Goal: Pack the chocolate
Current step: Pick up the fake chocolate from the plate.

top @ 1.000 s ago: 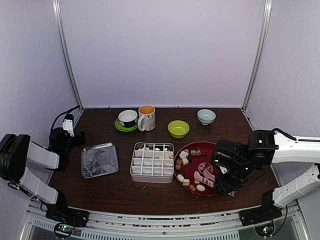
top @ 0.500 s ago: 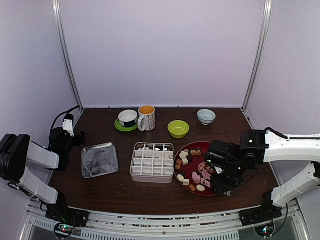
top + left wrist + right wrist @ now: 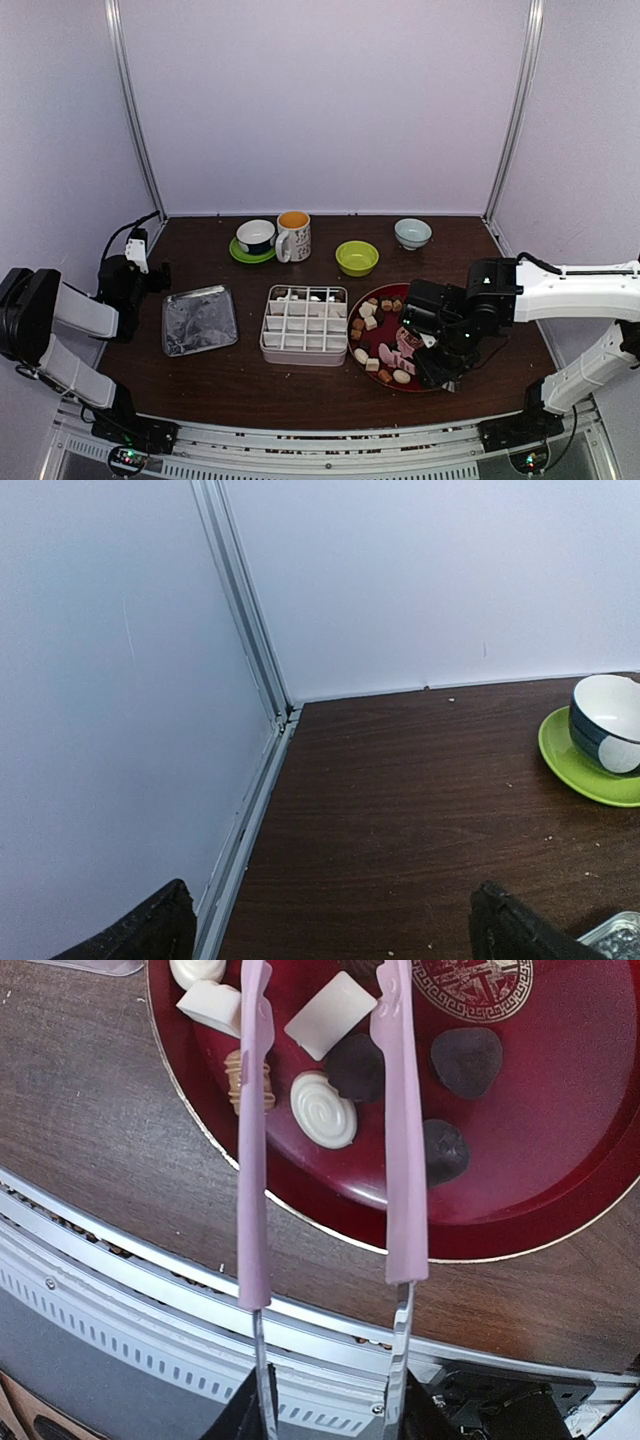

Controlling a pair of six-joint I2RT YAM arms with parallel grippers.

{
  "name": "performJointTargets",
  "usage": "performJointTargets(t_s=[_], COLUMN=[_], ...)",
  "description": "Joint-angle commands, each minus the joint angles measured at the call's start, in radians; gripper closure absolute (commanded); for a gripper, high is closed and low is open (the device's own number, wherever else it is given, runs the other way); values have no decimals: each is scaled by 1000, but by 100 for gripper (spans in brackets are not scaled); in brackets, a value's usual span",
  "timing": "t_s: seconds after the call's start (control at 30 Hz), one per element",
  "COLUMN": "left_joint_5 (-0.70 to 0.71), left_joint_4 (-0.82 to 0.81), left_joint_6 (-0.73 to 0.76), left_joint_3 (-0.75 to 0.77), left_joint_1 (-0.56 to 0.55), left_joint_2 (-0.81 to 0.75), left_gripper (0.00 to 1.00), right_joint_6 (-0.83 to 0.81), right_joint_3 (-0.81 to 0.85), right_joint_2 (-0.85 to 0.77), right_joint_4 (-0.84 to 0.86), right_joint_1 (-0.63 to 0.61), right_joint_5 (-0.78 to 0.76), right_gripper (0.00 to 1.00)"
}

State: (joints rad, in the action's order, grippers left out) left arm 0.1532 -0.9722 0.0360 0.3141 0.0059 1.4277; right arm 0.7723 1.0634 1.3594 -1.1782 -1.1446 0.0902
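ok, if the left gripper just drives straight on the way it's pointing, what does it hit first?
Likely nothing before the far corner: left gripper faces bare table, then the back wall beside the corner post. The bowl on its saucer sits right of that line. Depth is unclear.

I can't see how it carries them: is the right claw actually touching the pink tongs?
Touching. The right wrist view shows the metal ends of the pink tongs held between the black fingers of the right gripper.
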Motion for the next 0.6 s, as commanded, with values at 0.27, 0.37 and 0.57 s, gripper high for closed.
performJointTargets(t_s=[0.27,0.37,0.57], left_joint_5=[-7,-8,-7], left_joint_4=[-58,-58,-58], left_joint_6=[10,10,10], left_joint_3=[8,8,8], left_joint_1=[8,8,8], left_joint_2=[-3,-3,-3], left_gripper=[2,2,2], right_joint_6=[-26,-34,-34], right_joint_3=[45,62,57], right_joint_2=[9,20,34], right_joint_4=[3,2,-10], right_joint_1=[2,3,0], right_joint_5=[-16,-18,-9], right_gripper=[67,68,68])
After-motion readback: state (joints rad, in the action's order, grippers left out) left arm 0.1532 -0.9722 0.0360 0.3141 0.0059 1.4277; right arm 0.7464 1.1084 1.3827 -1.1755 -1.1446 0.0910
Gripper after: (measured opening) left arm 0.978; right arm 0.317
